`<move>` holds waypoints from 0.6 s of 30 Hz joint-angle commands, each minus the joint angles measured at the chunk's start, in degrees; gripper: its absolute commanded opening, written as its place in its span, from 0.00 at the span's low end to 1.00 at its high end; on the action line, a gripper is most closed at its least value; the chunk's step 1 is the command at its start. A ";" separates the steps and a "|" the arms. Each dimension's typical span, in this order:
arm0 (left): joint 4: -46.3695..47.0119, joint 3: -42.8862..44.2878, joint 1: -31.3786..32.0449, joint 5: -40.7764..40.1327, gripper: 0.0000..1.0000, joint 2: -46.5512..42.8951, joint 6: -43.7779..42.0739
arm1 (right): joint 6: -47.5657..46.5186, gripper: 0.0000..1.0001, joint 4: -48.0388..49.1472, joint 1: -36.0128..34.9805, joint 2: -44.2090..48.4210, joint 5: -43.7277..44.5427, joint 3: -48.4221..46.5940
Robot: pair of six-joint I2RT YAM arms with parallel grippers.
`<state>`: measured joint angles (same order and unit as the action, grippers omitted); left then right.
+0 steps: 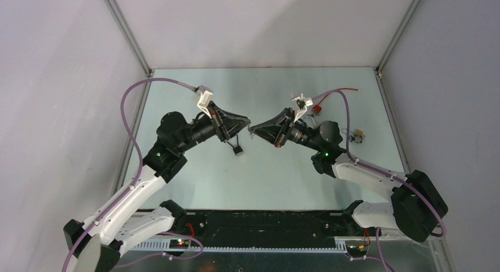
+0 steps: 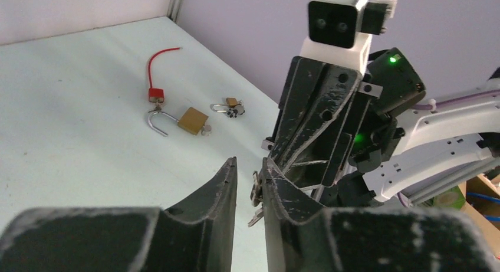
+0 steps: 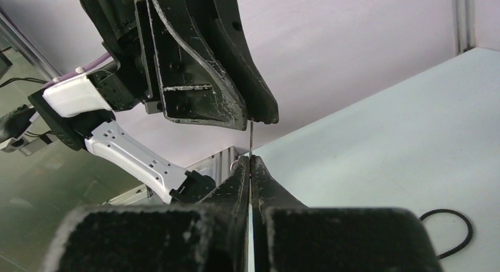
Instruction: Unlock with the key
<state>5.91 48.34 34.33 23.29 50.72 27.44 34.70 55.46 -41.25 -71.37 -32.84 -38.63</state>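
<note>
A small metal key [image 3: 250, 136] sticks out of my right gripper [image 3: 250, 158], whose fingers are pressed shut on it. My two grippers meet tip to tip above the table's middle: the left gripper [image 1: 246, 128] and the right gripper [image 1: 253, 131]. In the left wrist view my left gripper [image 2: 247, 161] is slightly open, and the key [image 2: 256, 192] lies in the gap against its right finger. A brass padlock [image 2: 192, 120] lies on the table beyond, its shackle swung out to the side.
A red tag with a red wire [image 2: 155, 94] lies beside the brass padlock, and a small padlock with keys [image 2: 233, 107] lies to its right; it also shows in the top view [image 1: 355, 136]. A black loop [image 3: 446, 225] lies on the table under the grippers.
</note>
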 commanded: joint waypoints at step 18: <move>5.15 0.74 -0.17 6.87 0.00 0.57 2.00 | 3.60 0.09 6.78 0.40 -1.67 -0.80 0.06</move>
<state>8.93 48.34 34.11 28.75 51.88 28.97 38.54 60.40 -41.10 -73.73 -34.39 -38.37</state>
